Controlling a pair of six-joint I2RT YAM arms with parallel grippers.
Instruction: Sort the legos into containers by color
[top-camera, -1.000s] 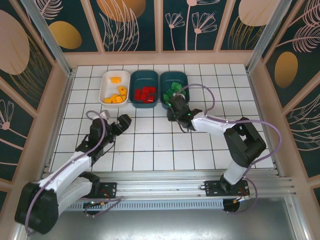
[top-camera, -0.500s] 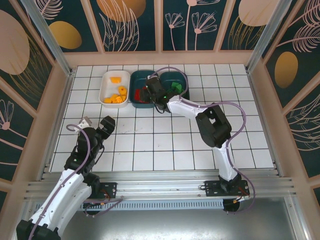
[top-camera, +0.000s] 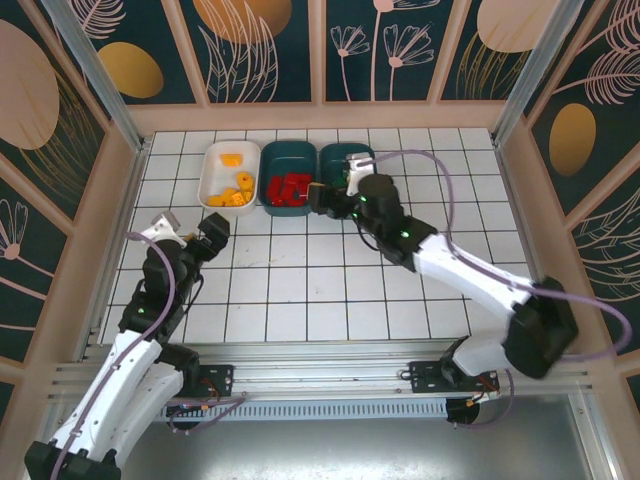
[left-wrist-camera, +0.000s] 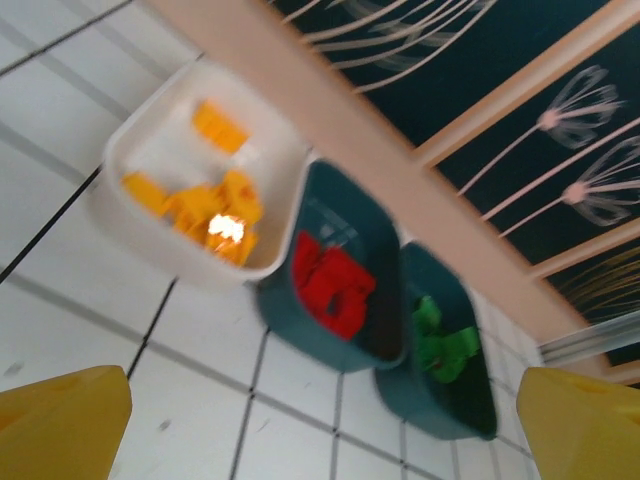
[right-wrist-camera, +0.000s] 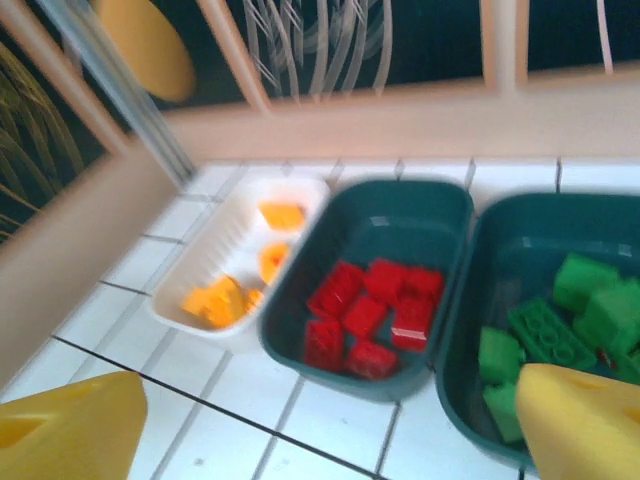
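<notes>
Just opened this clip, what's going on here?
Two robot arms are sorting toy bricks by colour, and the job looks about finished. The orange-yellow bricks lie in the white tray, the red bricks in the middle teal tray, and the green bricks in the right teal tray. Every brick I can see is in a tray. The right gripper hovers open and empty by the teal trays' near edge. The left gripper, also open and empty, hangs over the tiles short of the white tray.

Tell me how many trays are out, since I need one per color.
3, side by side: the white tray on the left holds orange-yellow bricks, the middle dark teal tray holds red bricks, and the right dark teal tray holds green bricks.
</notes>
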